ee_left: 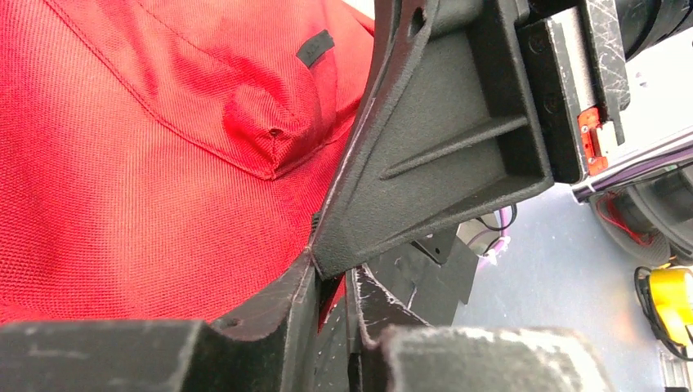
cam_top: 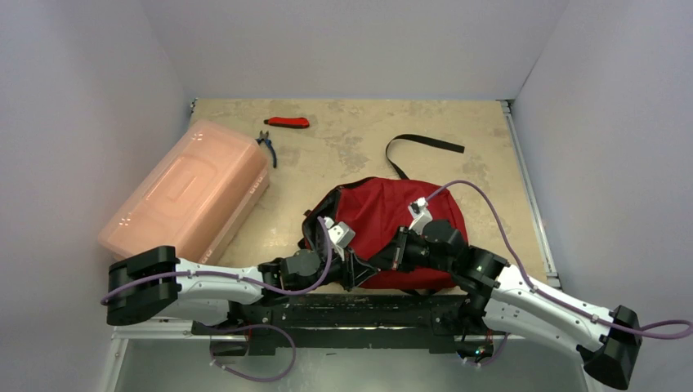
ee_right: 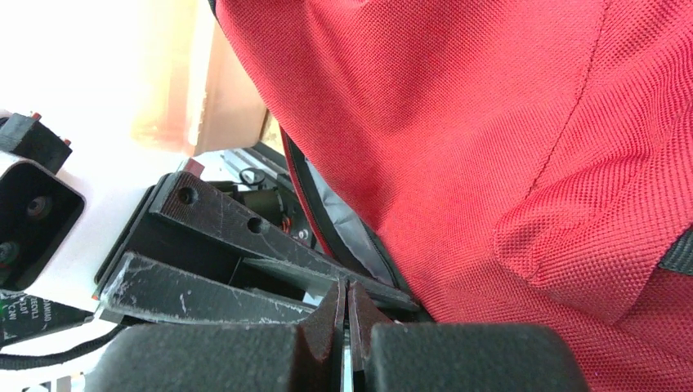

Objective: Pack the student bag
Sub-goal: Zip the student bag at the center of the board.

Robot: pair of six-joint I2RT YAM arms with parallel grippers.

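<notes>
The student bag is red woven fabric with black zip edging; its strap is black; the box is translucent pink; the table is beige, mottled with grey patches; a tool is red with a black tip; the pliers have blue handles; the left arm and right arm are white and black, their cables purple.

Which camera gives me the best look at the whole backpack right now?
Top external: it shows the whole red backpack with both arms at its near side and its black strap trailing toward the far edge. Both wrist views are pressed close and show only patches of red fabric and seams.
</notes>
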